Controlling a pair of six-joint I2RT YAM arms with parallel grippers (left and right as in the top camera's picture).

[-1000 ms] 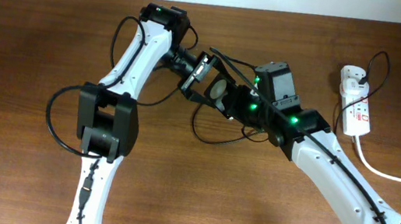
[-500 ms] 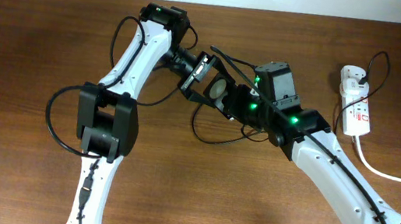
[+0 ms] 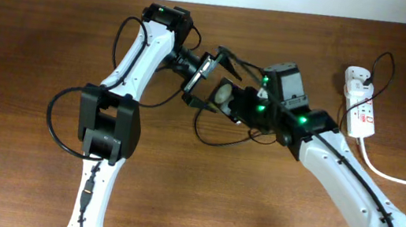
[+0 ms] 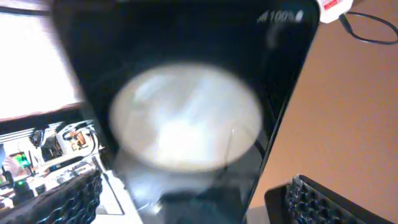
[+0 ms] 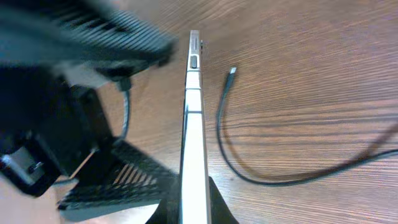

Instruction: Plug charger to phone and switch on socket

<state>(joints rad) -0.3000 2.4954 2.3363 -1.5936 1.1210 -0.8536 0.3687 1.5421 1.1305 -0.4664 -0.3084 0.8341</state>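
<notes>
Left gripper point(image 3: 202, 72) wide open near phone point(image 4: 186, 93), phone held on edge. Right gripper point(image 5: 194, 208) pinches its near end. Connector tip of charger point(image 5: 221, 118) lies loose on table point(image 5: 311, 50) near phone.

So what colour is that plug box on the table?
The socket is white with red markings. The overhead view shows it best.

Open table point(image 3: 8, 142) left and front; mid-table, phone point(image 5: 194, 112) and seemingly slack charger point(image 5: 219, 130) loop in the way.
</notes>
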